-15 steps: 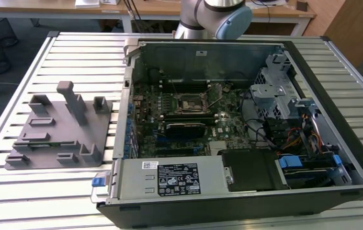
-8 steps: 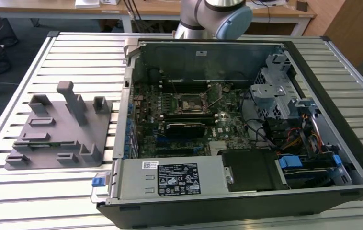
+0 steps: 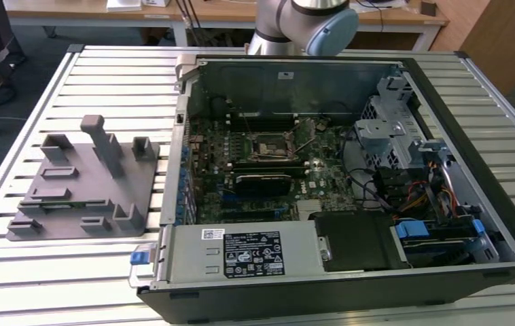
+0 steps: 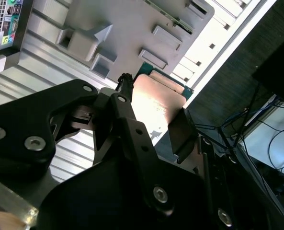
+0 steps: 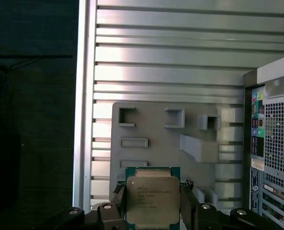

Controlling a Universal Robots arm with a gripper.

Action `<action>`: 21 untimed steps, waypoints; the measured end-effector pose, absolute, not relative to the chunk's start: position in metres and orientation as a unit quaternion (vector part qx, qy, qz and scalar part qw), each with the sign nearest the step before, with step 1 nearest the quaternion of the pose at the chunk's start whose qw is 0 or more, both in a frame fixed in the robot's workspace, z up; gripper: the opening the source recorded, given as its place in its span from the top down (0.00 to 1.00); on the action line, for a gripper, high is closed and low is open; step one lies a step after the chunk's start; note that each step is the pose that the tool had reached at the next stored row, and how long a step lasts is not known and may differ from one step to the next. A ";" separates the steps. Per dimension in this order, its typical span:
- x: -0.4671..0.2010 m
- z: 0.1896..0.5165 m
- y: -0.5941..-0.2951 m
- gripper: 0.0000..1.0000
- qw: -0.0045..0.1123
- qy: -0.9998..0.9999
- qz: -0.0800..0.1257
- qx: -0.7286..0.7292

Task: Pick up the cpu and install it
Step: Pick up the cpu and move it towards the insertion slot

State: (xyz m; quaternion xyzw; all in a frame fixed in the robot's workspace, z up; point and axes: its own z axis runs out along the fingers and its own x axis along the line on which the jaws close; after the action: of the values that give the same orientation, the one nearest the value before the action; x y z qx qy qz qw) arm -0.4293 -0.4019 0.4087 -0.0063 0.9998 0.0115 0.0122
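The cpu (image 5: 152,197), a flat square chip with a silvery top and a green rim, is clamped between my gripper's (image 5: 152,206) two black fingers (image 5: 117,195), high above the grey parts holder (image 5: 180,127). In the second wrist view the cpu (image 4: 157,98) shows its shiny face, with my gripper (image 4: 153,115) shut on its two opposite edges. The exterior view has the open computer case (image 3: 330,75) with the black motherboard socket (image 3: 264,145) near the board's middle. My arm (image 3: 308,24) rises behind the case's far wall.
The grey parts holder (image 3: 85,183) with upright posts lies on the slatted metal table (image 3: 76,272), at the exterior view's left of the case. Inside the case are drive cages (image 3: 389,129), cables and a power supply (image 3: 239,255). A dark floor lies beyond the table edge (image 5: 82,96).
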 end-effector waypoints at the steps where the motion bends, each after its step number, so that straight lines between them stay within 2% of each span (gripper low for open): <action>1: -0.428 0.409 -0.402 0.46 0.012 1.000 0.011 -0.006; 21: -0.408 0.409 -0.402 0.46 0.012 1.000 0.011 -0.006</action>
State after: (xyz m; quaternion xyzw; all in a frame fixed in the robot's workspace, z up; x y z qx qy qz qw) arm -0.4079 -0.4019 0.4086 -0.0063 0.9998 0.0115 0.0122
